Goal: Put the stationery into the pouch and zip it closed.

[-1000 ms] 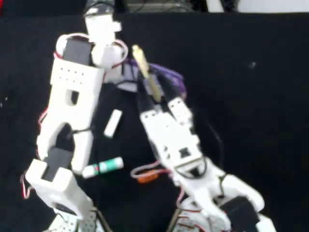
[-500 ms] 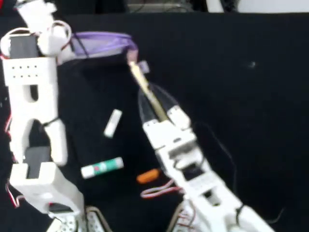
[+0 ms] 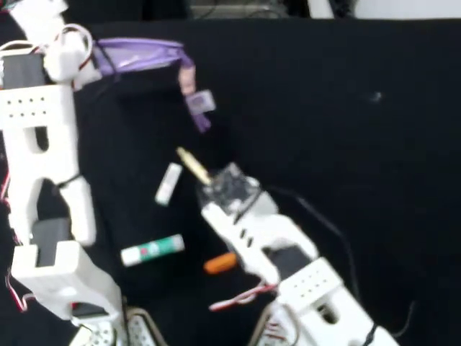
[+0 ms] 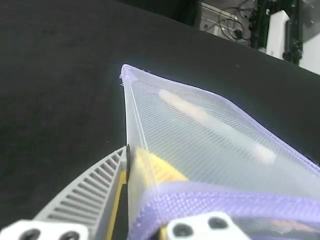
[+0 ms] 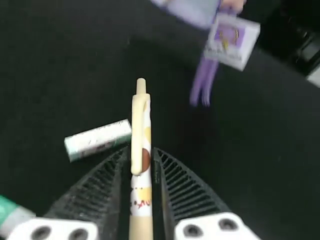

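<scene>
Currently left gripper clamps the pouch, right gripper pinches the pen.

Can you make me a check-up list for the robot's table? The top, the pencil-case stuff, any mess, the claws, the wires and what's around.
surface: black table
job's things: purple pouch held in the left claw, its tag hanging down; pen in the right claw; eraser, glue stick and an orange thing lying on the table
clutter: nothing seen
claws: left claw shut on the pouch; right claw shut on the pen, apart from the pouch
cables: red and white wires by the right arm; black cable over the table
surroundings: racks and gear behind the table
</scene>
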You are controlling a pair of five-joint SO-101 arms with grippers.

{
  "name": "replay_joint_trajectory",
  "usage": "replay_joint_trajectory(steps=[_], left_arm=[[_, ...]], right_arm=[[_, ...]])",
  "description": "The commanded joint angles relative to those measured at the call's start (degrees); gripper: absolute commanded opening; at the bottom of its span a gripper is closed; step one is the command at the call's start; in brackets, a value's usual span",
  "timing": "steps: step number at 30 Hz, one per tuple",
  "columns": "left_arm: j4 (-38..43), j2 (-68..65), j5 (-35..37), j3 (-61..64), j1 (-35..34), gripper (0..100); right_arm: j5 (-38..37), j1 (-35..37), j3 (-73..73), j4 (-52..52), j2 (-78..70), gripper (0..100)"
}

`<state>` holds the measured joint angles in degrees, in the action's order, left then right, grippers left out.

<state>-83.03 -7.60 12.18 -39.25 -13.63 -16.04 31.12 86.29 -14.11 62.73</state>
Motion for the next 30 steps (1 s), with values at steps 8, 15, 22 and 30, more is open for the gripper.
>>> replay_joint_trajectory(steps=[8, 15, 22, 30], left_arm=[[1.85, 0.7, -0.53, -3.38, -2.15, 3], [1.85, 0.79, -0.44, -3.47, -4.0, 3], [2.2, -1.58, -0.44, -4.0, -4.09, 3], [1.85, -5.27, -0.44, -6.81, -4.35, 3]], right_arm=[[6.33, 0.88, -0.48, -1.93, -5.85, 13.0], [6.59, 0.97, -9.8, -10.81, -13.14, 15.5], [6.07, 3.16, -21.05, -11.16, -28.26, 15.6], [-4.57, 3.96, -40.57, -14.24, -54.55, 15.3]])
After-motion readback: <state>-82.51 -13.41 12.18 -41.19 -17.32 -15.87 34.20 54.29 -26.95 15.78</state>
